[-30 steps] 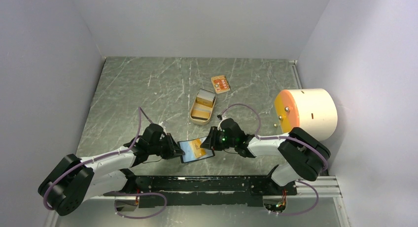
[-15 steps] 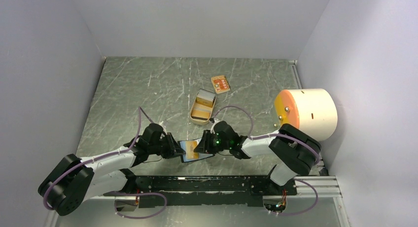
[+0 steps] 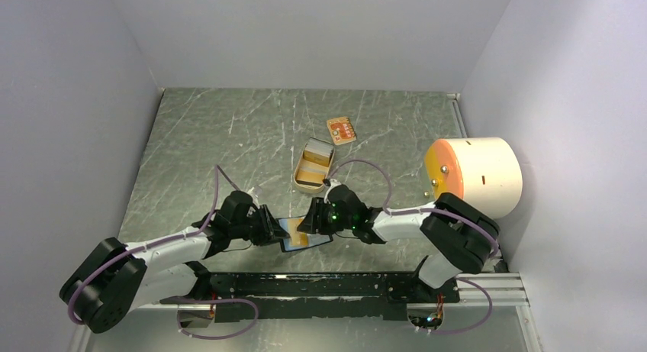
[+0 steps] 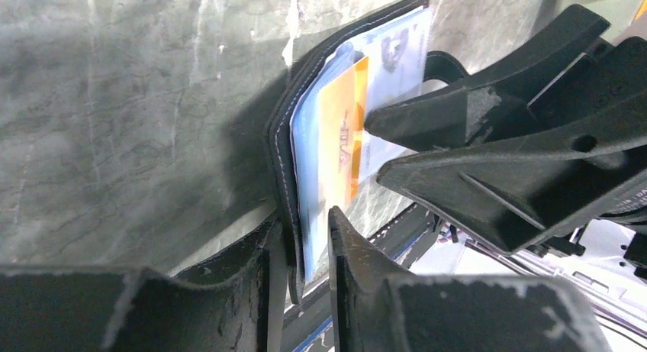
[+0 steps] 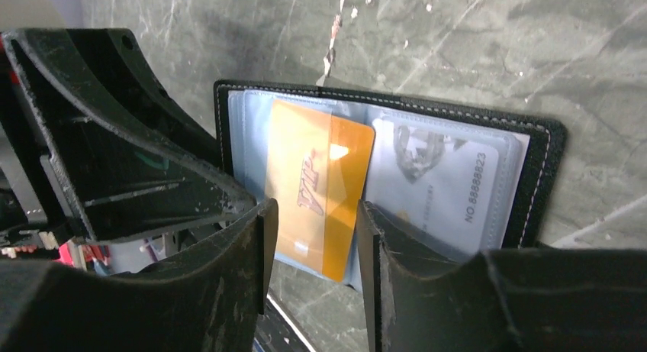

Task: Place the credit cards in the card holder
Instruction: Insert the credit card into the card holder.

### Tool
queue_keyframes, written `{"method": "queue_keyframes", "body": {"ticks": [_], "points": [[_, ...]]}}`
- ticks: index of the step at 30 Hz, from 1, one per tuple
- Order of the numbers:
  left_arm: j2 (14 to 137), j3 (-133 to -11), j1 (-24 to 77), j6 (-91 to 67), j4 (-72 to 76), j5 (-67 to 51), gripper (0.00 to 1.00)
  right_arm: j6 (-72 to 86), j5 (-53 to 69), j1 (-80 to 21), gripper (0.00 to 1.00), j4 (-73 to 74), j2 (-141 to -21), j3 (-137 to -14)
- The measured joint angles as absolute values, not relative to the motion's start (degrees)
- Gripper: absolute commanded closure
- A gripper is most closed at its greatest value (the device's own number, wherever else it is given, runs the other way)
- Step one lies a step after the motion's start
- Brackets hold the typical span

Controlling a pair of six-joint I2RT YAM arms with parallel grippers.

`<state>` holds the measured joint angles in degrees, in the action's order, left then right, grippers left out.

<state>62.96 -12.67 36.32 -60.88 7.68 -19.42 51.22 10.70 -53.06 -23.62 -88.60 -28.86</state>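
The black card holder [image 3: 307, 237] lies open near the table's front edge, blue lining up. In the right wrist view, a tan-orange credit card [image 5: 320, 188] and a pale grey-white credit card [image 5: 442, 188] sit in its clear pockets, inside the black rim [image 5: 545, 161]. My right gripper [image 5: 313, 214] hovers open over the orange card's lower end, a finger on each side. My left gripper [image 4: 305, 230] straddles the holder's near edge [image 4: 281, 161]. Its left finger lies against the black cover, and a thin gap shows at the right finger.
A tan-gold oblong tin [image 3: 313, 166] lies open behind the holder. A small orange patterned piece [image 3: 341, 130] lies farther back. A white cylinder with an orange face [image 3: 473, 176] stands at the right wall. The black base rail [image 3: 305, 283] runs just below the holder.
My right gripper slid left over the open holder and its jaws widened. My left jaws eased apart a little on the holder's edge.
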Motion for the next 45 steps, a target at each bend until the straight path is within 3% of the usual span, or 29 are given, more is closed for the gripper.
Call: {"method": "queue_keyframes", "body": {"ticks": [15,24,38,45], "points": [[62.0,-10.5,36.3,-62.4,13.5,-21.1,0.75,52.2,14.4,-52.9,0.59,-32.8,-91.8,-28.4],[61.9,-10.5,36.3,-62.2,13.4,-21.1,0.69,52.9,17.3,-52.9,0.60,-38.6,-92.0,-27.2],[56.2,-10.5,36.3,-61.8,10.7,-21.1,0.79,44.9,8.4,-50.4,0.69,-20.4,-82.0,-28.7],[56.2,-10.5,36.3,-61.7,10.5,-21.1,0.75,42.8,7.3,-48.8,0.70,-17.6,-82.0,-28.7]]}}
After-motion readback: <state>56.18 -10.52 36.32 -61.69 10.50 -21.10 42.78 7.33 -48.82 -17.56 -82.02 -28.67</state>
